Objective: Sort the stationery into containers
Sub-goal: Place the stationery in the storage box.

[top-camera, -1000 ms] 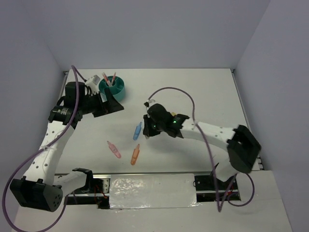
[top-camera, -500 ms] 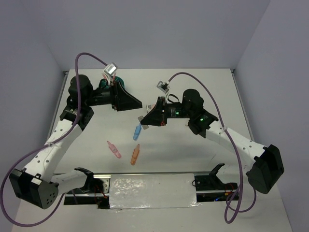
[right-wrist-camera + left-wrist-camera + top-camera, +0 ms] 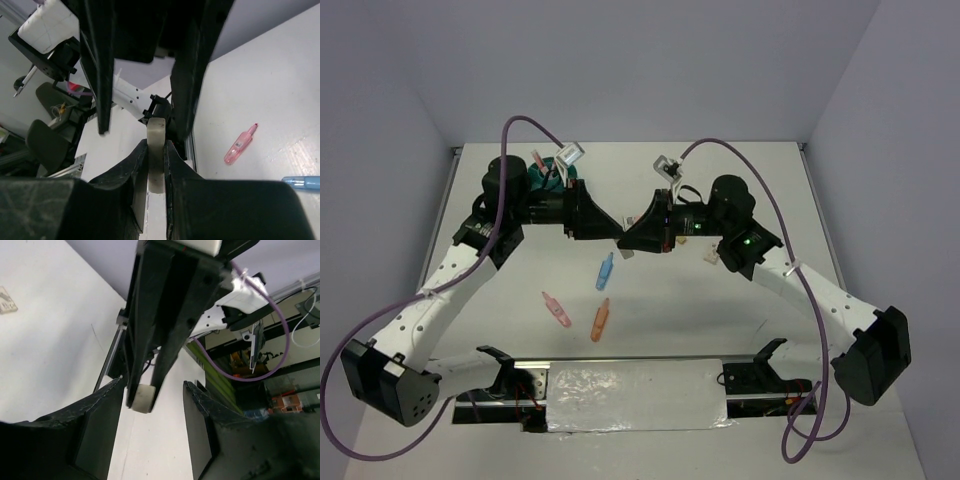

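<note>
Above the table [image 3: 760, 190], the right claw [image 3: 156, 165] pinches a small pale eraser [image 3: 156, 150] between the left claw's [image 3: 152, 385] open jaws. A mistimed release could drop it, well short of the teal organiser [image 3: 548, 176].

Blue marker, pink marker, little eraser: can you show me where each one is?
blue marker [image 3: 605, 272], top view, middle of its body.
pink marker [image 3: 556, 310], top view, middle of its body.
eraser [image 3: 156, 150], right wrist view, middle of its pale front edge.
</note>
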